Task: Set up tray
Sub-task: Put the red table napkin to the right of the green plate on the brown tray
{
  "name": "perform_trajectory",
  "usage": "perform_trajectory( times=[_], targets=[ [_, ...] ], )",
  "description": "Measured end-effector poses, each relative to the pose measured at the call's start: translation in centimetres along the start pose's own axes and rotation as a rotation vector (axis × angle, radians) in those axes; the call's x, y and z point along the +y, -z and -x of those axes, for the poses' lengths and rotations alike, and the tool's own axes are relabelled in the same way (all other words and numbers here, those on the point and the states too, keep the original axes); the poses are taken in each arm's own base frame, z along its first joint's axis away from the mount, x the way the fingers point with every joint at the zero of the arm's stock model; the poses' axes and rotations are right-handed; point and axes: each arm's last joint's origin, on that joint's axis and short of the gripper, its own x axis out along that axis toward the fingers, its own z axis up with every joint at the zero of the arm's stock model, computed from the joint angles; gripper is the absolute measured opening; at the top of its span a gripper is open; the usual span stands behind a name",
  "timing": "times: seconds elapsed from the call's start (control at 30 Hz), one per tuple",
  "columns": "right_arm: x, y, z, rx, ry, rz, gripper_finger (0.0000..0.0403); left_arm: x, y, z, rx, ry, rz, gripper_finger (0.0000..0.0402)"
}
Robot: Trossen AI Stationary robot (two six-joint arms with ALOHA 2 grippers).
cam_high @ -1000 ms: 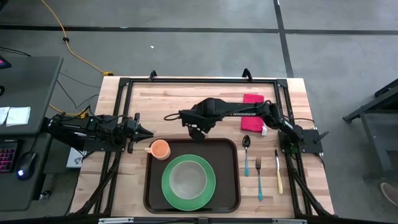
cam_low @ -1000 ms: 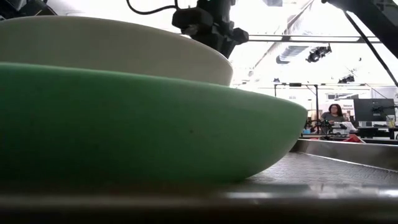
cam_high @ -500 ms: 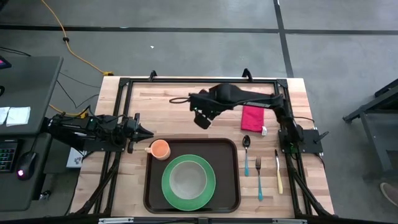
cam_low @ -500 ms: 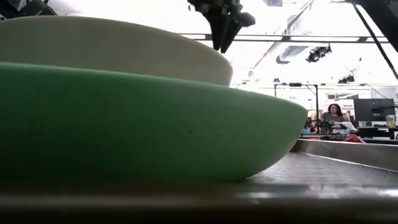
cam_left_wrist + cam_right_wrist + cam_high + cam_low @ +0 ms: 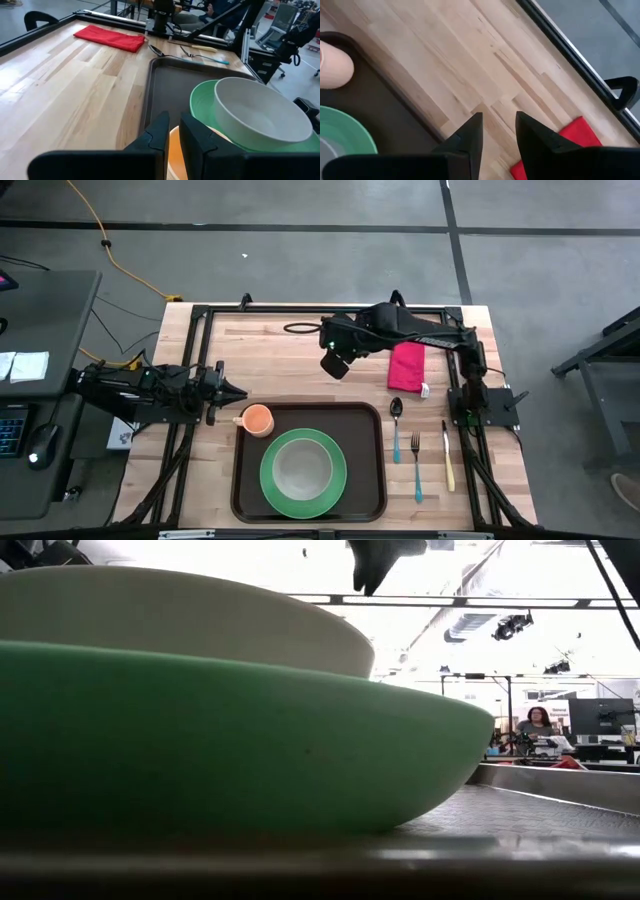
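The tray (image 5: 308, 462) lies at the near middle of the table (image 5: 270, 350), its long axis running left to right, with the green plate (image 5: 303, 470) and a white bowl (image 5: 260, 111) resting in it and an orange cup (image 5: 258, 420) at its far-left corner.

The right gripper (image 5: 335, 364) hangs above bare wood just beyond the tray's far rim. In its wrist view the 2 fingers stand a little apart with nothing between them. The tray therefore lies on the near side of these jaws and below them, and the red napkin (image 5: 406, 367) lies just to their right. The left gripper (image 5: 240, 392) waits low at the left of the table beside the cup, fingers parted by a narrow slit and empty.

I judge that the pieces still outside the tray are all on the right: the napkin, then the spoon (image 5: 396, 426), fork (image 5: 416, 465) and knife (image 5: 448, 454), each lying with its length near to far. The right arm is the nearer to all of them, so a reach to the right looks likelier than one by the left arm.

The high view alone shows all this cutlery and both arms. The low view is almost filled by the plate and bowl, with only the gripper's tip at its top. The left wrist view shows the bowl's depth.
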Motion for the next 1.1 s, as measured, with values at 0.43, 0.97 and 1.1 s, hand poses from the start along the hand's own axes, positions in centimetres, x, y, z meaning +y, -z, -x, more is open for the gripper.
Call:
perform_trajectory(
  times=[0.43, 0.97, 1.1],
  targets=[
    [-4.2, 7.4, -2.9, 0.170, 0.155, -0.141, 0.0094, 0.0, 0.0, 0.0, -0.002, -0.004, 0.015, 0.0074],
    [-8.3, 13.9, -4.0, 0.039, -0.053, -0.376, 0.0094, 0.1, 0.0, 0.0, -0.008, -0.029, 0.041, 0.0074],
    [-8.7, 14.0, -5.1, 0.054, -0.053, -0.394, 0.0094, 0.1, 0.0, 0.0, -0.008, -0.029, 0.041, 0.0074]
  ],
)
